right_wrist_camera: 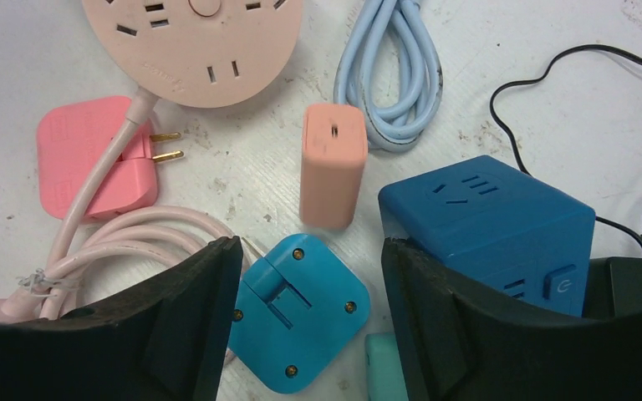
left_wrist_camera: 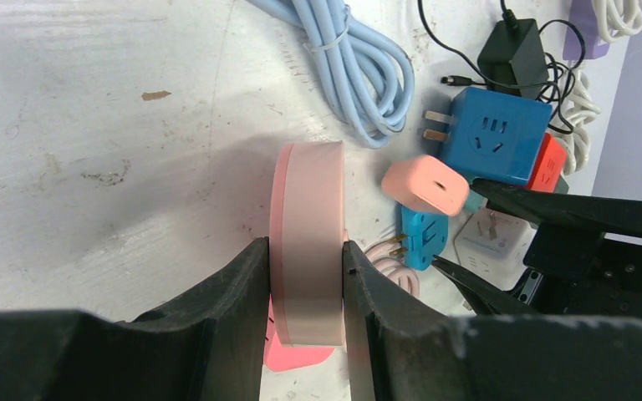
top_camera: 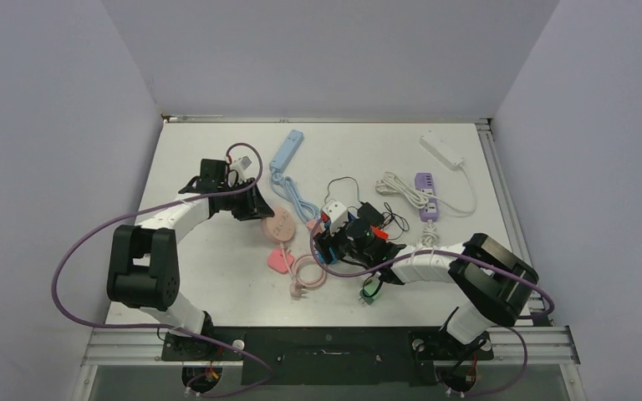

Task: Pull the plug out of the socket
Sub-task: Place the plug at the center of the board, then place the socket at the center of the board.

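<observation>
The left gripper (left_wrist_camera: 303,246) is clamped on the round pink socket (left_wrist_camera: 305,192), which the left wrist view shows edge-on with a black finger pressed against each side. From the right wrist view the socket's face shows its slots, and no plug sits in them. The peach plug (right_wrist_camera: 333,165) lies loose on the white counter (right_wrist_camera: 552,33), just below the socket and apart from it, between the looped light blue cable (right_wrist_camera: 393,75) and the pink flat plug (right_wrist_camera: 92,154), whose prongs point toward it. The right gripper (right_wrist_camera: 309,242) hangs just short of the peach plug with its fingers spread apart, holding nothing. A small blue square adapter (right_wrist_camera: 297,309) lies on the counter in the gap between them. The right-hand finger sits close beside the blue cube socket (right_wrist_camera: 489,221), and the pink cord (right_wrist_camera: 134,242) coils past the left-hand finger. In the top view both arms reach toward the middle of the counter, the left from the far left side and the right from the near right.
</observation>
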Robot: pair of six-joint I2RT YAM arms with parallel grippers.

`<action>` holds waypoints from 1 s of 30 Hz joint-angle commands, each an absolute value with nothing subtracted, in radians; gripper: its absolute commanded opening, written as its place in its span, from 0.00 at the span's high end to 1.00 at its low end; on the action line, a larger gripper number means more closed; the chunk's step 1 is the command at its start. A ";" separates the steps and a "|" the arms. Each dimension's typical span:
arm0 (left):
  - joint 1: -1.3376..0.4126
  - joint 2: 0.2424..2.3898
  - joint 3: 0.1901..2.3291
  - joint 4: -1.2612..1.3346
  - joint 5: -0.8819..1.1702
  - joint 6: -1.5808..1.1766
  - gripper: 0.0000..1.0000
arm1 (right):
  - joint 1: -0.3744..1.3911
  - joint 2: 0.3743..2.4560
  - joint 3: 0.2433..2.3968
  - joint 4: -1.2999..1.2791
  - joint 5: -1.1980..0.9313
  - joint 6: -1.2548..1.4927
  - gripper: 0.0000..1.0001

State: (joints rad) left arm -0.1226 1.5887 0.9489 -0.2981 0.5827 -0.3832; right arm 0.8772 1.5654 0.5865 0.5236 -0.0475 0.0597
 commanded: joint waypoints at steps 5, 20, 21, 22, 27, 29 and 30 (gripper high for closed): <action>-0.106 1.627 1.003 -0.329 0.529 -0.367 0.67 | 0.880 1.497 0.566 0.601 -0.015 0.068 0.30; -0.095 1.511 0.998 -0.364 0.274 -0.321 0.12 | 0.776 1.316 0.480 0.638 0.026 0.138 0.17; -0.095 1.479 0.990 -0.355 0.244 -0.314 0.12 | 0.744 1.300 0.478 0.625 0.011 0.160 0.16; -0.095 1.446 0.982 -0.345 0.215 -0.311 0.12 | 0.714 1.284 0.480 0.605 0.008 0.173 0.13; -0.097 1.258 0.935 -0.287 0.107 -0.302 0.11 | 0.616 1.175 0.513 0.415 0.107 0.173 0.08; -0.102 1.187 0.923 -0.278 0.065 -0.298 0.11 | 0.576 1.109 0.515 0.353 0.162 0.182 0.03; -0.110 1.152 0.919 -0.279 0.023 -0.292 0.11 | 0.553 1.070 0.511 0.325 0.191 0.188 0.01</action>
